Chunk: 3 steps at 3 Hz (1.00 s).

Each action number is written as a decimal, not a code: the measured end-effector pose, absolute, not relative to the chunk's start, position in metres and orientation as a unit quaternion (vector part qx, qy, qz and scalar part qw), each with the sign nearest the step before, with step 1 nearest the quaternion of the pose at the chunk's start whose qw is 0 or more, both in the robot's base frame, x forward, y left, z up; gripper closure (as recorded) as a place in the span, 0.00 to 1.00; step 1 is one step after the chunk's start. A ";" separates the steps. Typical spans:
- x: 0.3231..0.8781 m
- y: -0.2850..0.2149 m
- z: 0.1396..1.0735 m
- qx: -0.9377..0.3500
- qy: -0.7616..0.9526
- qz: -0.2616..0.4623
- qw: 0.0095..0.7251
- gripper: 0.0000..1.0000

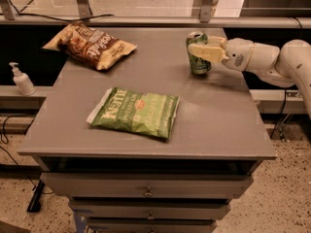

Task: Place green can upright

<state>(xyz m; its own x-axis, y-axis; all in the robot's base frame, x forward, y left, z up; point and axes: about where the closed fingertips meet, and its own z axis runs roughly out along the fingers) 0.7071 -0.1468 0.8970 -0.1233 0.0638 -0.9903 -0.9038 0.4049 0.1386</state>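
The green can [199, 62] stands upright at the back right of the grey table [218, 120], its silver top facing up. My gripper [206, 50] reaches in from the right at the can's upper half. One pale finger [208, 52] lies across the can's front and the other is behind it, so the gripper is shut on the can. The white arm [272, 62] runs off the right edge.
A flat green crisp bag [135, 112] lies in the middle of the table. A brown crisp bag [91, 44] lies at the back left corner. A white pump bottle [21, 79] stands on a ledge left of the table. Drawers sit below the front edge.
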 end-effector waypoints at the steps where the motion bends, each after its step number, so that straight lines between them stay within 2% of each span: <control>1: 0.707 -0.147 0.897 -0.341 0.617 0.426 0.568 1.00; 3: 0.707 -0.147 0.898 -0.340 0.617 0.426 0.568 1.00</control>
<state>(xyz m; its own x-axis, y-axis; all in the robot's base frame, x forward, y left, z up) 0.7071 -0.1470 0.8978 -0.1232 0.0637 -0.9903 -0.9036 0.4055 0.1385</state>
